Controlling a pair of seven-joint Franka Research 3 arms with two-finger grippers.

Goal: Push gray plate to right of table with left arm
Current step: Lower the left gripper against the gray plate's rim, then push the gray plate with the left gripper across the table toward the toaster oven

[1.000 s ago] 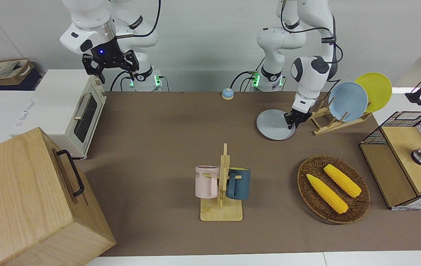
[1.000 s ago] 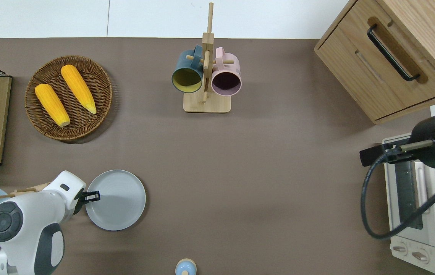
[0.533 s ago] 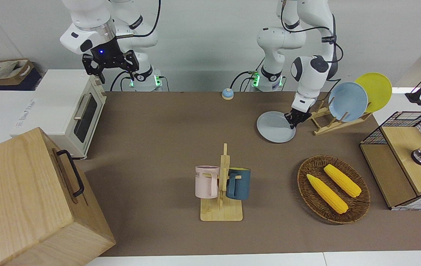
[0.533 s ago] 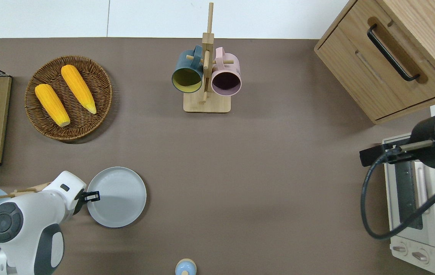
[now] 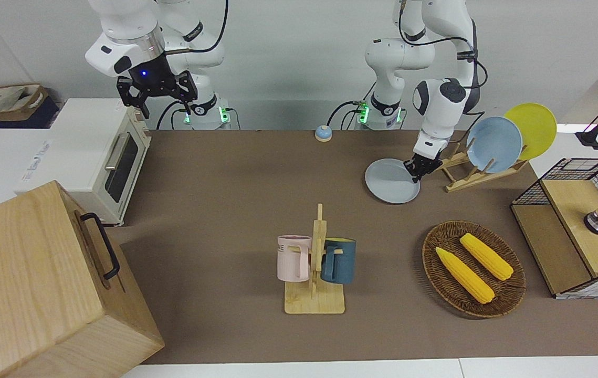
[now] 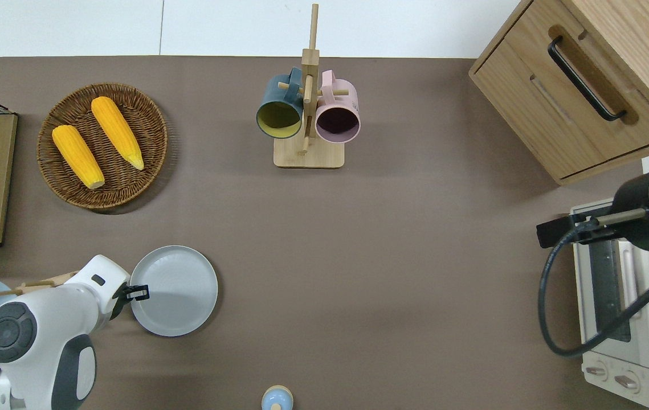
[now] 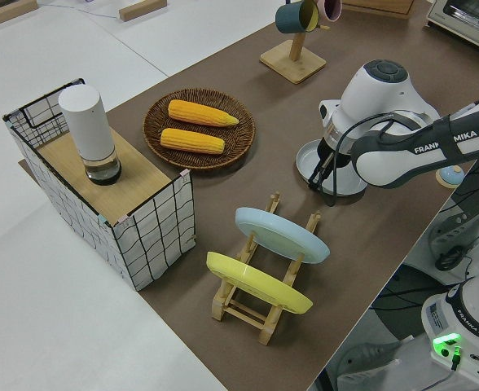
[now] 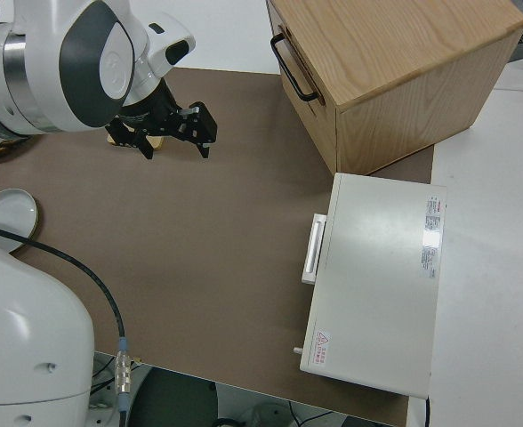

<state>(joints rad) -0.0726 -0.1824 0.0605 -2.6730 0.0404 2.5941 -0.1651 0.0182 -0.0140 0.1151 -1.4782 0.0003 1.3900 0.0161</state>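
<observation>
The left claw (image 6: 141, 292), its fingers looking clenched together, is pressing down at the rim of the gray plate (image 6: 179, 291), which is lying flat on the worktop (image 6: 392, 273) near the robots at the left arm's end. The push is only starting; next the claw needs to be driving the plate across toward the right arm's end, while the right arm is sitting parked, its claw (image 5: 156, 90) released

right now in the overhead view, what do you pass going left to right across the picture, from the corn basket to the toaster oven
wicker basket with two corn cobs → gray plate, with the left gripper at its rim → mug rack holding the dark blue mug, then the pink mug → wooden cabinet → toaster oven
</observation>
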